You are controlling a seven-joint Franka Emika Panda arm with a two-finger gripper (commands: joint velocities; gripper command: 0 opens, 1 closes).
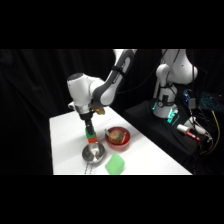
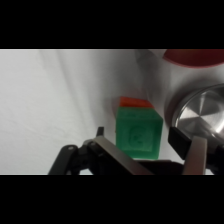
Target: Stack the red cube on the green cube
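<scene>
The red cube (image 1: 89, 131) and the green cube (image 1: 91, 138) touch each other on the white table (image 1: 65, 145), directly under my gripper (image 1: 88, 125). In the side view the green cube shows right above the red one. From the wrist, the green cube (image 2: 139, 134) fills the space between my fingers, and a strip of the red cube (image 2: 134, 103) shows past its far edge. I cannot tell whether one lies on the other or beside it. My gripper (image 2: 149, 142) is open, with a finger on each side of the green cube and a small gap at both.
A metal bowl (image 1: 93, 154) (image 2: 202, 112) stands just beside the cubes. A red bowl (image 1: 118, 138) with something inside sits to their right. A paler green block (image 1: 115, 163) lies near the front edge. The arm's base (image 1: 167, 95) stands at the upper right.
</scene>
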